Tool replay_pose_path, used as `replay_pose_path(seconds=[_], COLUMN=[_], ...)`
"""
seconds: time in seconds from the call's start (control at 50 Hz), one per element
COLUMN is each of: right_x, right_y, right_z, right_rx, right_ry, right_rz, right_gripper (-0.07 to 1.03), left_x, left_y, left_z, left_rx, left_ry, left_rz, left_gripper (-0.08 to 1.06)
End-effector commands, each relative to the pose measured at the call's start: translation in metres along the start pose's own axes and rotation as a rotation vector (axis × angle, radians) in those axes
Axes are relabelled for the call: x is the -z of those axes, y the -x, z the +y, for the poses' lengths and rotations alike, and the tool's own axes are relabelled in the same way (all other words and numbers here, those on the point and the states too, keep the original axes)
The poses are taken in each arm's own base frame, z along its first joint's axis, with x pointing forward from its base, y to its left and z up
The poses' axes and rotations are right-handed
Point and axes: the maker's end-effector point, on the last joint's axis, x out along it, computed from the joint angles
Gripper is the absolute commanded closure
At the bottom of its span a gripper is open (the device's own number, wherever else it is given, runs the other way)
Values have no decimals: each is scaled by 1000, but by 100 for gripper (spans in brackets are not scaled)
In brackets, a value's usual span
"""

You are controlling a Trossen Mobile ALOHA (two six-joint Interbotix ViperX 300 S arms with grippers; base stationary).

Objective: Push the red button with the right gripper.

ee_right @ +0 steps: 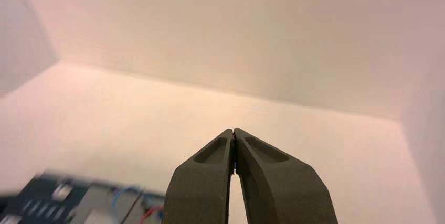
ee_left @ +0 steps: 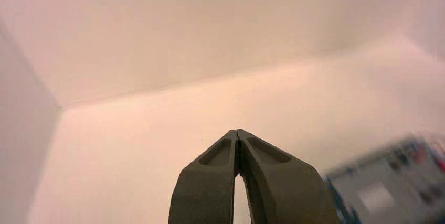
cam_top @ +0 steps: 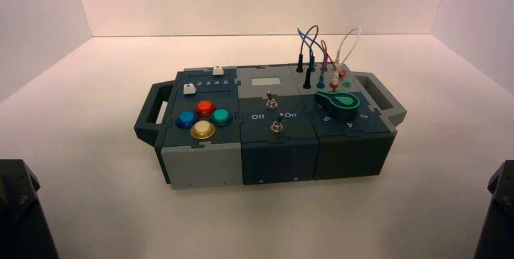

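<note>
The red button (cam_top: 205, 108) sits in the four-button cluster on the left section of the box (cam_top: 267, 150), at the far point of the diamond: the blue button (cam_top: 185, 119) lies to its near left, the green button (cam_top: 221, 116) to its near right, and the yellow button (cam_top: 202, 129) directly nearer the robot. It looks like a small, hard, glossy dome on a spring, so it should need only a light, straight push on its crown rather than any grasp; a slanting touch could skid off the smooth curve. The neighbours crowd close to the red button, and the gripper is broader than the cluster, so only the blunt tip should meet it. Beyond the red button stand two white slider caps (cam_top: 188, 88), and further right of it the toggle switches (cam_top: 276, 125), green knob (cam_top: 337, 102) and wires (cam_top: 315, 47), which lie across the right arm's likely path. The right gripper (ee_right: 233, 132) has its fingers pressed together, well away from the red button; the left gripper (ee_left: 237, 132), likewise shut, is moving.
</note>
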Motion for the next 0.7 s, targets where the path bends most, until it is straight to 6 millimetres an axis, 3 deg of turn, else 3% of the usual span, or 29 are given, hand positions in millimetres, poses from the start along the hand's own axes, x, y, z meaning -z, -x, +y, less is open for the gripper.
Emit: replay_pose_path(seconds=[0.02,0.18,0.44,0.7], right_x=[-9,0,36,71], right_y=[-5,-10,-13,-13], right_z=[23,56,133,179], right_rx=[-75,-179,-394,-496], right_ry=[28,63,177,293], right_rz=[16,87,316,499], right_gripper=[98,98,98,98], left_x=[1,15,39,50], left_y=[-6,-15,-31,-37], left_z=[-14,-23,-31,-31], left_rx=[49,80,105,105], left_ry=[-31,-48,-67,-72], left_rz=[70,152,336,422], left_gripper=[100,100,100,100])
